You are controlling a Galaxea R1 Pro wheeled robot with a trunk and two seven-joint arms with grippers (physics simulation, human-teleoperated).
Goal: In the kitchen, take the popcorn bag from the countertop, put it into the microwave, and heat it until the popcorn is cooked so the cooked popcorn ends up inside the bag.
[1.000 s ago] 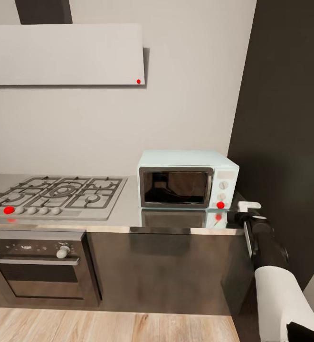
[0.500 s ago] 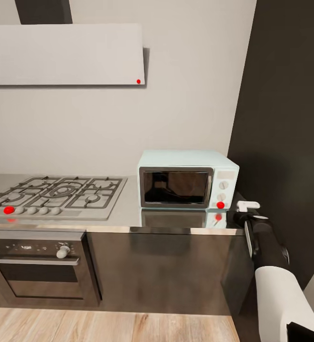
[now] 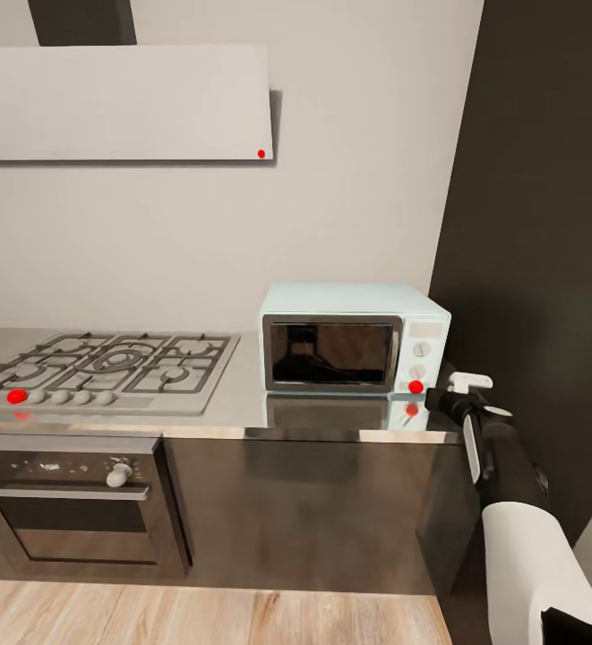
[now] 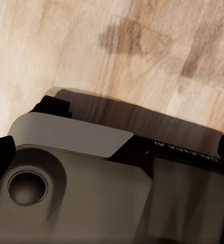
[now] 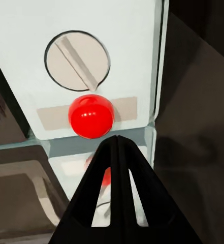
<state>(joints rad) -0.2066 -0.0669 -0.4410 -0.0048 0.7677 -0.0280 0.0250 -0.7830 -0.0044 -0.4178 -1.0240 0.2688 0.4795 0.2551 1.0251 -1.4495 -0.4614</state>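
Microwave [image 3: 354, 338], door shut, at the counter's [image 3: 233, 408] right end; clenched right gripper [image 5: 117, 147] just short of its red button [image 5: 91, 115]; left gripper's state indeterminable.

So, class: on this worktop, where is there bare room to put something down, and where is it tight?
The countertop has a bare strip between the gas hob and the microwave, and a narrow band in front of the microwave. It is crowded at the microwave's right front corner, where the right gripper, fingers together, points at the red button beside the dark cabinet.
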